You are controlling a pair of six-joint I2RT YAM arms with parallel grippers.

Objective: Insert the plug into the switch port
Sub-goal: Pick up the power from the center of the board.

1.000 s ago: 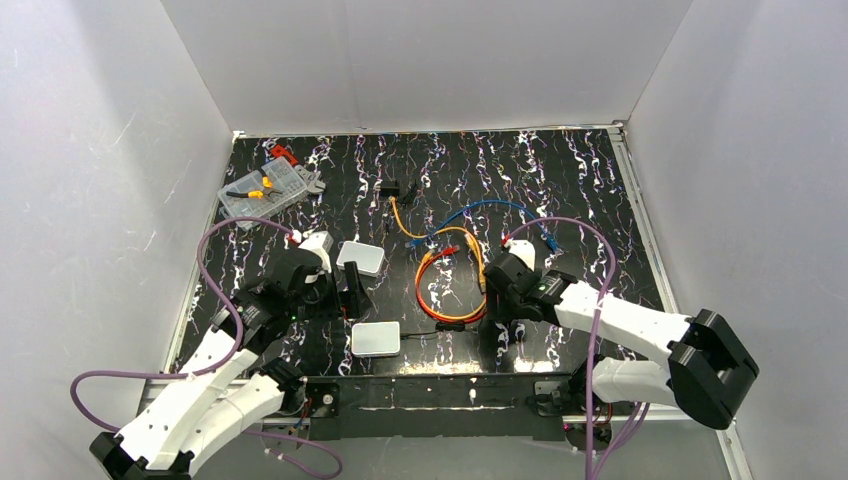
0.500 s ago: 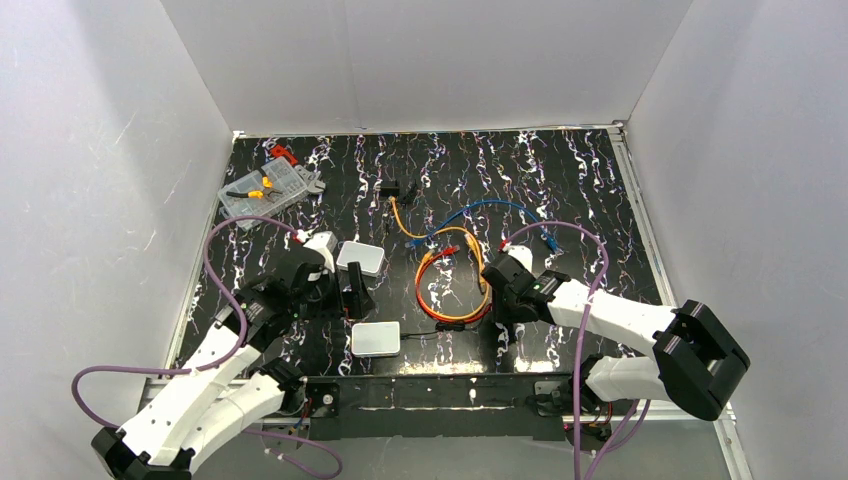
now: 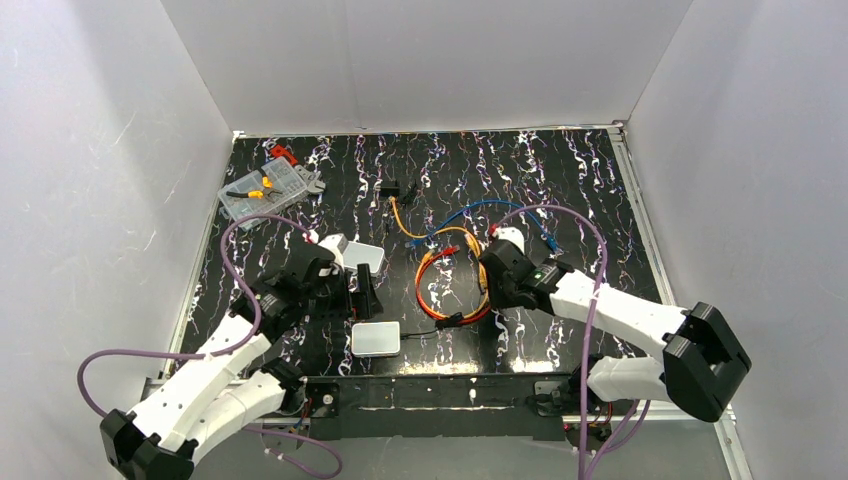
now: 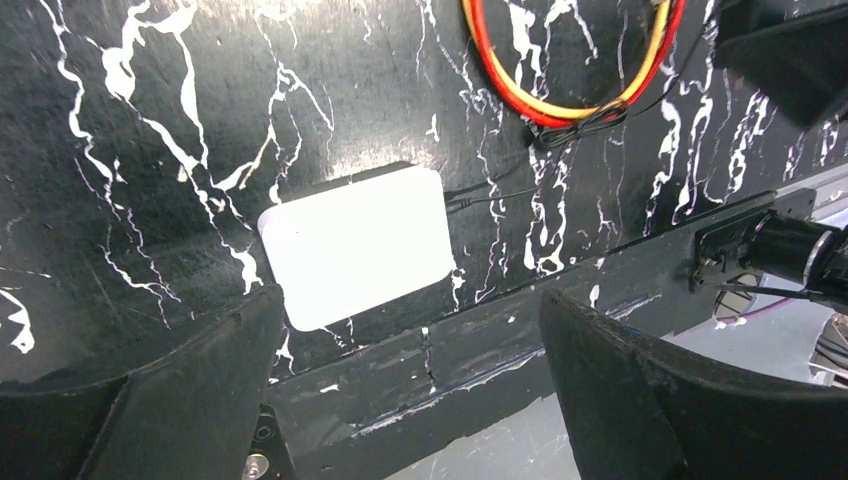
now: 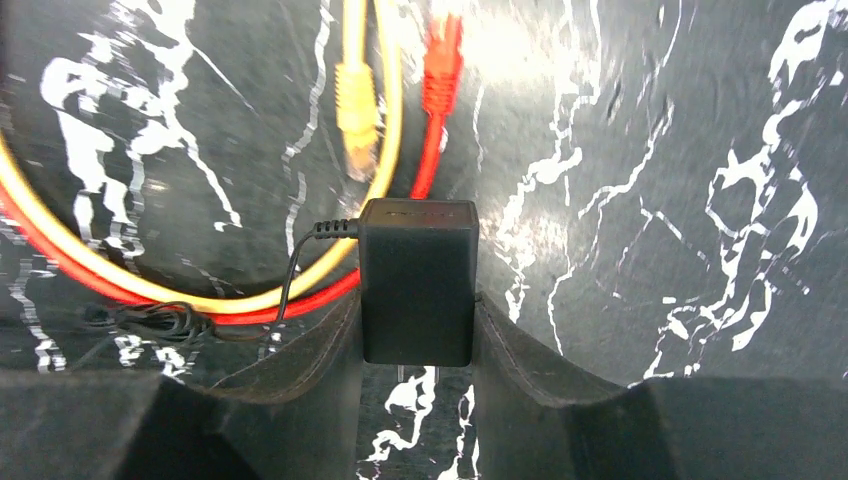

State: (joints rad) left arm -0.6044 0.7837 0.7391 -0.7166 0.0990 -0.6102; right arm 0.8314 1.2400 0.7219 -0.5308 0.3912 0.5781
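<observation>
Just right of the switch box (image 3: pixel 375 339), your right gripper (image 5: pixel 417 305) has its two fingers pressed against the sides of a black adapter block (image 5: pixel 417 270), so it holds that block at a half-wide spread. A thin black cord (image 5: pixel 300 262) leaves the block's upper left corner and drops into a small tangle beside it. Past the block, farther from the switch box, you can see an orange cable end (image 5: pixel 355 105) and a red cable end (image 5: pixel 441 70) lying side by side on the black marbled table (image 3: pixel 560 180).

Over the switch box you have the left gripper (image 4: pixel 410 310) with its jaws spread wide and nothing between them; one finger (image 4: pixel 200 390) sits on each side of the box's near edge. The box lies flat, close to the table's front rail. A thin black cord reaches its right short edge (image 4: pixel 480 197), but you cannot tell whether the end sits in the port.

Behind the switch box, a smaller white box (image 3: pixel 368 257) is partly hidden by the left arm.
</observation>
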